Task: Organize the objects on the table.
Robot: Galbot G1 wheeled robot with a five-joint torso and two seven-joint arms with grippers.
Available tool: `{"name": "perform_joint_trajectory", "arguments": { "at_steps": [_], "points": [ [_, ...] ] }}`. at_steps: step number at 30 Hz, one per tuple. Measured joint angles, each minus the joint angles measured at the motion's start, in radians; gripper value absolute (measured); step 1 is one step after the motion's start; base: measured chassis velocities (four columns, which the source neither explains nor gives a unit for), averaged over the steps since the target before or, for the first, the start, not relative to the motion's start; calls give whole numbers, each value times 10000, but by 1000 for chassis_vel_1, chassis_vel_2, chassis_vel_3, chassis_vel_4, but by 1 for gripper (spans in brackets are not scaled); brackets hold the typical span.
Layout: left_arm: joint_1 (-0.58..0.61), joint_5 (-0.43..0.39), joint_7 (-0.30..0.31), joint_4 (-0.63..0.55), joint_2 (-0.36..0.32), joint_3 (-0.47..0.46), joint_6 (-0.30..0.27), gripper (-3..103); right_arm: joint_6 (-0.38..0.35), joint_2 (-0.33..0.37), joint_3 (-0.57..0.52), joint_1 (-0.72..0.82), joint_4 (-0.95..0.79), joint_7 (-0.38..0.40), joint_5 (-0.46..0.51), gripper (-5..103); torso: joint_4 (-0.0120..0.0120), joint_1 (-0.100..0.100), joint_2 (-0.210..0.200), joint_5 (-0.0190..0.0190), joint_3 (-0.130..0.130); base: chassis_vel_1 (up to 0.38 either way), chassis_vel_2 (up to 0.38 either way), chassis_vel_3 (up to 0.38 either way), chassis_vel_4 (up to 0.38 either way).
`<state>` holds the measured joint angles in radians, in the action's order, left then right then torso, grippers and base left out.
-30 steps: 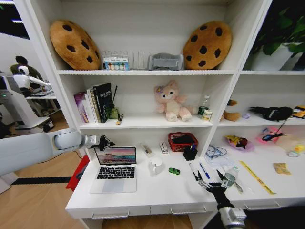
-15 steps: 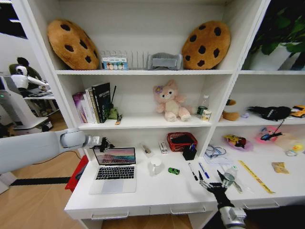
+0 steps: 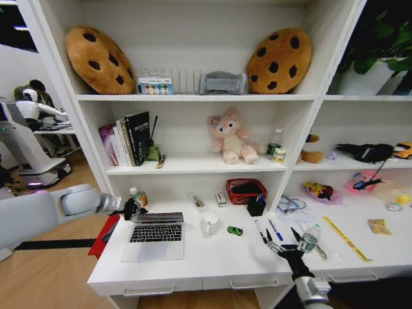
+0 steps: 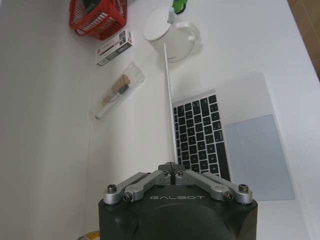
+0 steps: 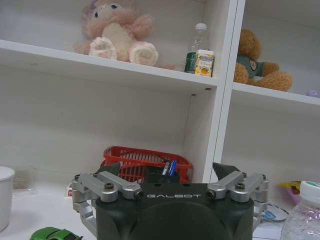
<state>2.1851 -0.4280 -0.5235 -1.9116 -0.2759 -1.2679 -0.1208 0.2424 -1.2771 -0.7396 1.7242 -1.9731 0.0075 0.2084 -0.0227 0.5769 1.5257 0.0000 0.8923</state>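
- The long white bench [image 3: 212, 261] with slim-handled drawers carries everything and joins a white shelf unit behind it.
- A thin silver laptop [image 3: 154, 235] lies near the left end of the bench, its lid still raised behind the black keyboard. The lid is stiff but thin and probably easy to flex, so it is best pushed at the middle of its top edge. The base looks weighty enough to stay put.
- The left claw [image 3: 131, 208] sits at the rear left corner of the laptop. In the left wrist view the left claw [image 4: 171, 169] has its fingers pressed together on the lid's edge.
- A white mug-like pot [image 3: 210, 223] with a handle stands just right of the laptop. It is hard and likely breakable.
- A small clear plastic bottle [image 3: 311, 237] stands to the right. It looks light, smooth and easy to tip, so a hold around its body would suit.
- The right claw [image 3: 284, 250] hovers near the front edge, fingers spread wide and empty, just beside the bottle.
- Loose pens and markers [image 3: 269, 230] lie flat near that claw. They are thin, rigid and apt to roll, so pinch them mid-shaft.
- A tiny green toy car [image 3: 235, 230] rests mid-bench. It is light and will roll.
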Motion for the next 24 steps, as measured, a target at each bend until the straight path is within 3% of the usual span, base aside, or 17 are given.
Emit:
{"name": "perform_joint_trajectory", "arguments": {
  "at_steps": [7,9,10,12,13,15,16,18,19,21,22,24],
  "points": [
    [163,804,-538,-575,1065,331,27,0,-2,51,-32,59,-93,3,-17,100,0,0,0,0,0,0,0,0,0],
    [404,1219,-757,-716,1752,458,299,0,-50,100,-35,42,-164,17,-25,100,0,-1,0,-1,0,0,0,0,0],
    [404,1219,-757,-716,1752,458,299,0,-50,100,-35,42,-164,17,-25,100,0,-1,0,-1,0,0,0,0,0],
    [136,1381,-757,-800,2617,952,506,0,-91,110,-31,41,-227,33,-29,100,-1,0,0,0,0,0,0,0,0],
    [136,1381,-757,-800,2617,952,506,0,-91,110,-31,41,-227,33,-29,100,-1,0,0,0,0,0,0,0,0],
    [-187,1423,-558,-847,3758,1251,770,0,-117,114,-32,85,-303,46,-31,100,2,0,0,0,0,0,0,0,0],
    [-187,1423,-558,-847,3758,1251,770,0,-117,114,-32,85,-303,46,-31,100,2,0,0,0,0,0,0,0,0],
    [-526,1290,-88,-869,5309,1344,1087,0,-135,141,-35,148,-338,56,-30,100,-1,0,1,0,-1,0,0,0,0],
    [-526,1290,-88,-869,5309,1344,1087,0,-135,141,-35,148,-338,56,-30,100,-1,0,1,0,-1,0,0,0,0],
    [-699,1092,265,-914,6468,1321,1236,0,-165,193,-30,169,-339,66,-25,100,-1,0,1,-1,-1,0,0,0,0],
    [-867,901,656,-1008,7769,1202,1305,0,-208,259,-23,182,-344,79,-15,100,0,-1,1,0,-1,0,0,0,0],
    [-1046,733,1362,-1159,9094,1092,1313,0,-319,349,-4,215,-407,118,13,100,5,-1,1,0,-2,0,0,0,0]
  ]
}}
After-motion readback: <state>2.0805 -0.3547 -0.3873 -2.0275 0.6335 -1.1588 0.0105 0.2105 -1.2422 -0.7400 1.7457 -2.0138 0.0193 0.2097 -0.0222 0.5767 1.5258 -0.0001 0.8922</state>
